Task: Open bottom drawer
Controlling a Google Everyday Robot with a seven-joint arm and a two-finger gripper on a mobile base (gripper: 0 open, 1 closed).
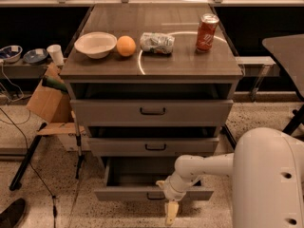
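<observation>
The jaws of the gripper [171,214] were parted; its pale tip pointed down at the speckled floor [57,175] and nothing could be seen in its hold. It hung just in front of the bottom drawer [121,194], dipping below the lower edge of the drawer's front, a little right of the small dark handle [153,197], which the wrist partly covered.

At far left, a white cup [56,54] stood on a low shelf above a cardboard box [50,101]. On top of the grey cabinet [156,65] sat, in a row, a white bowl [95,44], an orange [126,46] just beside it, a crumpled packet [157,42], and an upright red can [207,33].

Beneath, the top drawer [152,111] and the middle drawer [154,146] both stood slightly out. The bottom drawer was pulled out farther than either, so that its plain grey interior showed behind the low front.

From lower right, the white arm [204,167] reached leftward across the bottom drawer's front to the gripper.
</observation>
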